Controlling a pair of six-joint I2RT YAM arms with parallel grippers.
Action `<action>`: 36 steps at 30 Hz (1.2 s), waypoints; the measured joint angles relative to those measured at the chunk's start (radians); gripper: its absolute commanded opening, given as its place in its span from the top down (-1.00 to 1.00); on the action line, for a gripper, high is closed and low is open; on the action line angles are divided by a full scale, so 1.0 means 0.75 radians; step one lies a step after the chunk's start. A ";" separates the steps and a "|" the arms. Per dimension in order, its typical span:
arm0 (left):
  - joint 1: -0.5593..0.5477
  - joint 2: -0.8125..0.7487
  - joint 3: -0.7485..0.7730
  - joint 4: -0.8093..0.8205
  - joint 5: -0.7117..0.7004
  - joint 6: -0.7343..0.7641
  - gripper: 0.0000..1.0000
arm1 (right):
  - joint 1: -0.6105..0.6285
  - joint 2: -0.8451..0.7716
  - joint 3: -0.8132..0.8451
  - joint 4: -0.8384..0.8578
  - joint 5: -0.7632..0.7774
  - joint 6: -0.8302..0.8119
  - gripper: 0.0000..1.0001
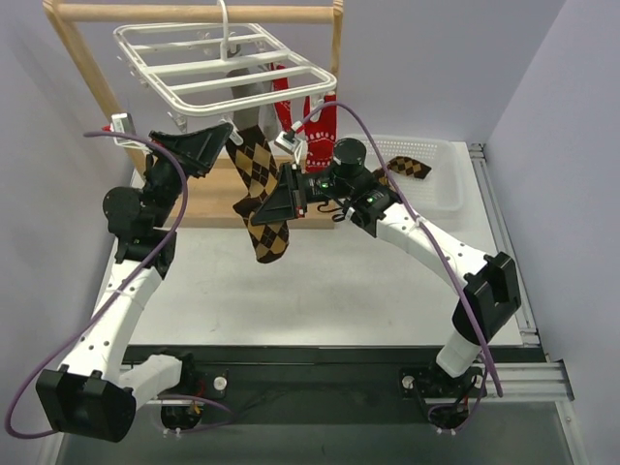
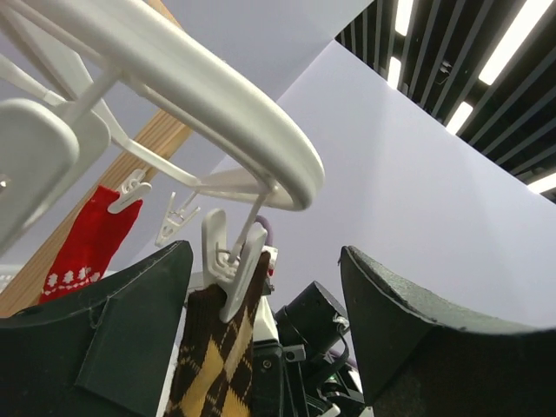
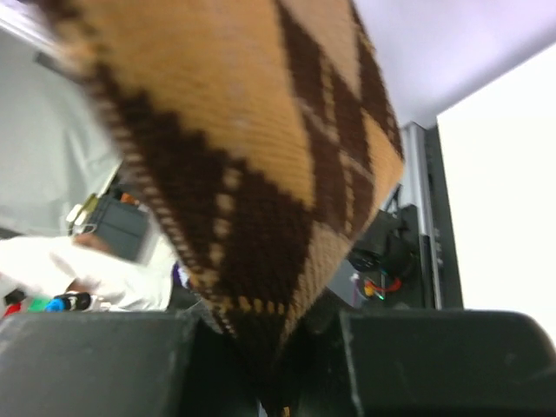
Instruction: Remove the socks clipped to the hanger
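The white hanger point(image 1: 225, 60) hangs from the wooden rack. A tan-and-brown argyle sock point(image 1: 260, 189) hangs from a clip point(image 2: 228, 271) on its near rim. My left gripper point(image 1: 215, 143) is open, and the clip and the sock's top point(image 2: 211, 347) sit between its fingers, close to the left one. My right gripper point(image 1: 281, 201) is shut on the middle of the same sock point(image 3: 261, 165), whose fabric narrows down between the fingers. Red socks point(image 1: 320, 121) and a grey sock point(image 1: 247, 85) hang further back. A red sock point(image 2: 87, 243) also shows in the left wrist view.
The wooden rack point(image 1: 194, 14) stands at the back left. A white basket point(image 1: 441, 189) at the right holds a second argyle sock point(image 1: 407, 167). Empty clips point(image 2: 178, 217) dangle along the hanger rim.
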 measured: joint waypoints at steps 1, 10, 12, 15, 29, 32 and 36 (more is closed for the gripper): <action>0.001 0.014 0.004 0.007 0.000 -0.001 -0.57 | 0.001 -0.002 0.007 -0.058 0.011 -0.040 1.00; 0.001 0.055 0.004 0.063 -0.001 -0.035 -0.39 | 0.008 -0.046 0.016 -0.231 0.050 -0.171 1.00; 0.001 0.062 0.004 0.090 -0.001 -0.043 -0.26 | 0.008 -0.057 0.016 -0.231 0.050 -0.171 1.00; 0.001 0.087 0.004 0.148 0.001 -0.071 -0.19 | 0.009 -0.065 0.016 -0.229 0.050 -0.170 1.00; -0.002 0.162 0.000 0.238 0.029 -0.147 0.10 | 0.010 -0.065 0.016 -0.142 0.050 -0.100 1.00; -0.002 0.153 0.000 0.236 0.023 -0.142 0.48 | 0.010 -0.065 0.016 -0.135 0.050 -0.096 1.00; -0.002 0.139 0.000 0.233 0.018 -0.137 0.79 | 0.011 -0.065 0.016 -0.130 0.050 -0.095 1.00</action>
